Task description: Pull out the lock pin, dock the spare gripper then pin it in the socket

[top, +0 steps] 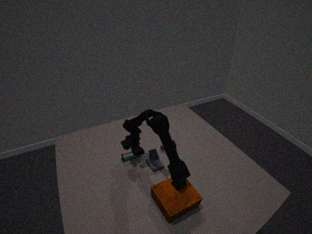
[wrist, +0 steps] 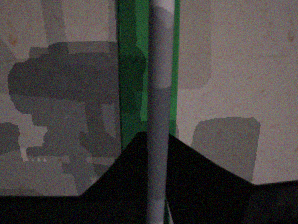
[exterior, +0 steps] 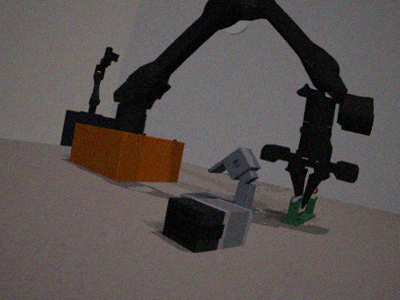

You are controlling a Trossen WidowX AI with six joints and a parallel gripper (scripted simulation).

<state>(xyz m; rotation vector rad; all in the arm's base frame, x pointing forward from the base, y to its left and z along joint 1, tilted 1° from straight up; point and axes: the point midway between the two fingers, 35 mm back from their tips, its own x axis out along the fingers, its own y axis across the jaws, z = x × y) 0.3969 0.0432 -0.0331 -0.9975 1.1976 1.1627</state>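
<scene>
My gripper (top: 138,153) (exterior: 301,201) (wrist: 151,139) points down and is shut on the lock pin (wrist: 160,75), a pale grey rod that runs lengthwise through the wrist view. The pin is low at the green two-post holder (top: 128,159) (exterior: 292,211) (wrist: 129,107). One pale end shows at the near post in the exterior view, and a bit of red shows by the far post. I cannot tell whether the pin rests in the posts. A grey upright piece with an angled head (exterior: 241,163) (top: 153,154) stands apart; which part is socket or spigot is unclear.
A black and grey block (exterior: 195,225) lies in front of the grey upright piece in the exterior view. The orange base box (top: 176,200) (exterior: 127,155) carries the arm. Another dark arm (exterior: 95,83) stands in the background.
</scene>
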